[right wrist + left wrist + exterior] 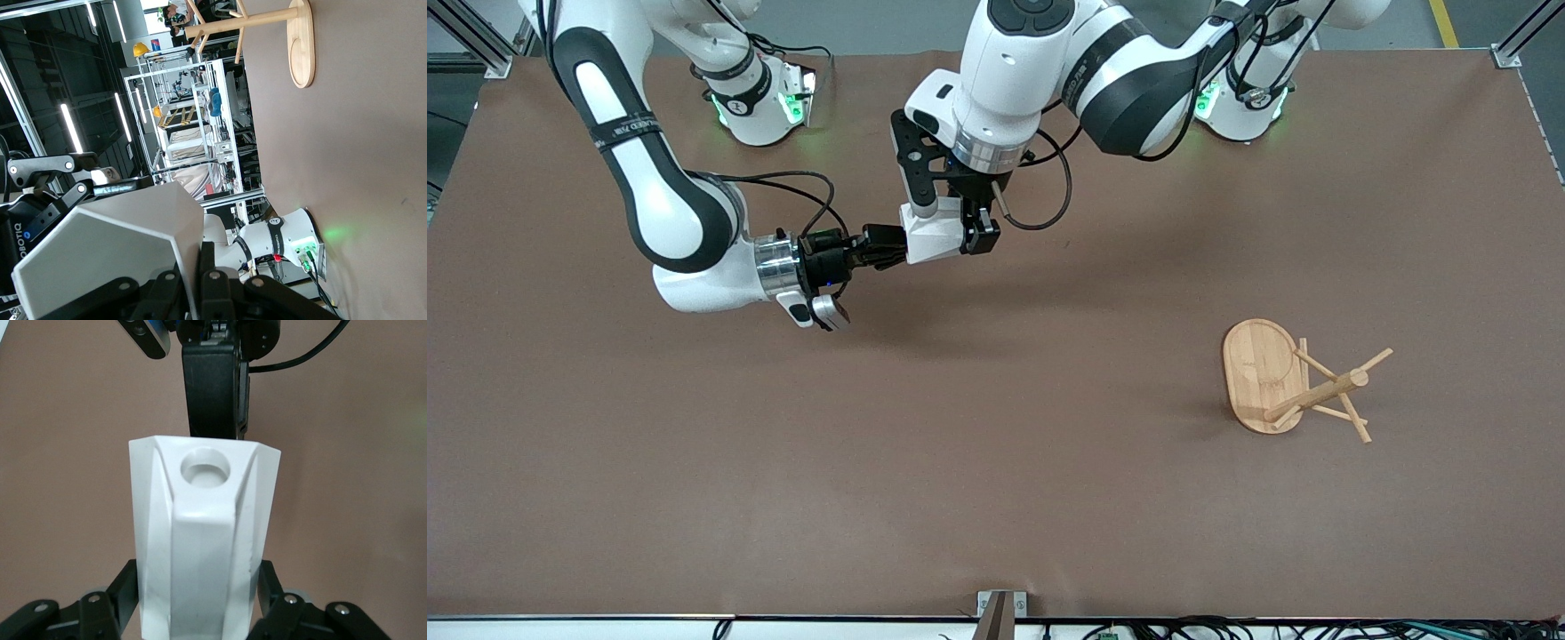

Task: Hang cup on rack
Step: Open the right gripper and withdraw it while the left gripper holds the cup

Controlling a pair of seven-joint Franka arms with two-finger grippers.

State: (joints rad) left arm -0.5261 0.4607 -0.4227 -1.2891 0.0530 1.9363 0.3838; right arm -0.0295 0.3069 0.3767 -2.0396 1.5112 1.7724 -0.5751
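Observation:
The white faceted cup (934, 238) hangs in the air over the middle of the table, held by both grippers. My left gripper (950, 233) comes down from above and is shut on the cup's body; in the left wrist view its fingers (270, 583) press both sides of the cup (200, 533), with the handle's round hole facing the camera. My right gripper (887, 254) reaches in level from the right arm's end and is shut on the cup's wall (113, 247) at the rim. The bamboo rack (1303, 391) stands toward the left arm's end, nearer the front camera.
The rack's oval base (1258, 369) rests on the brown table, its pegs (1356, 427) pointing out at angles. It also shows in the right wrist view as the rack (267, 20). The arms' bases (760, 107) stand along the table's edge farthest from the front camera.

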